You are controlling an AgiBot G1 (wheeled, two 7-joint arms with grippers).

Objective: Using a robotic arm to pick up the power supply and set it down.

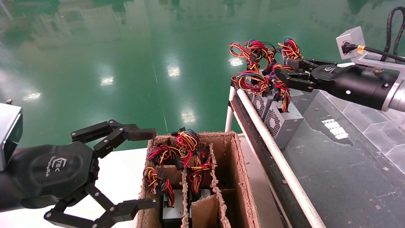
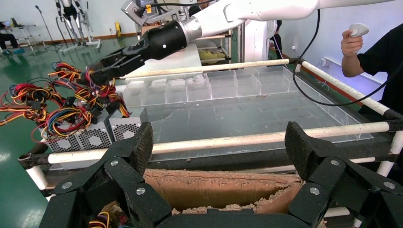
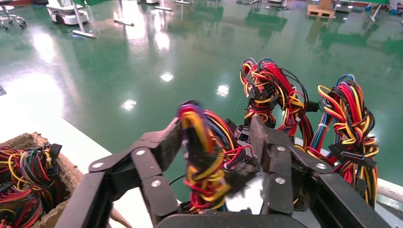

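Releasing wires (image 3: 205,156), right gripper (image 3: 216,142)

Head cam looks down; 2 wrist cams close, sharing wires (image 2: 71,102).

Robotics lab hall: glossy green floor (image 1: 126,63), other robots (image 2: 71,19), operator (image 2: 380,57).

Right gripper (image 3: 216,142) fills the lower frame, its black fingers (image 3: 164,145) around a bundle of red and yellow wires (image 3: 204,161). Cardboard box (image 3: 28,142) at lower left, green floor (image 3: 119,57) above.
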